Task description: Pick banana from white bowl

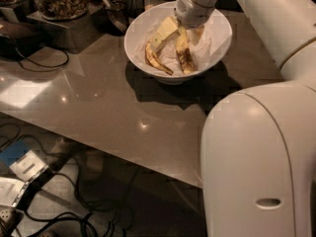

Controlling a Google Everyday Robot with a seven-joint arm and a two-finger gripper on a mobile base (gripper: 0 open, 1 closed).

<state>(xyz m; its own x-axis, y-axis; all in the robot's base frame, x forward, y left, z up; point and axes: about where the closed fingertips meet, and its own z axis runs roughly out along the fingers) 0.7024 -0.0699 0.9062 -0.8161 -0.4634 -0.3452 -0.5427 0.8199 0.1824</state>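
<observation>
Gripper (180,35) down inside the white bowl (220,40)

The jaws stand apart, one pale pad on each side of the upper end of the banana (185,56). The banana lies in the bowl beside a more curved banana (156,61). The bowl sits on the grey desk (98,100).

We see a dim, warm scene where overhead light glints in small spots off the glossy bench (98,107), the white bowl (217,41) throws a dark shadow forward, and the gripper (181,27) inside it stands brightly lit.
</observation>
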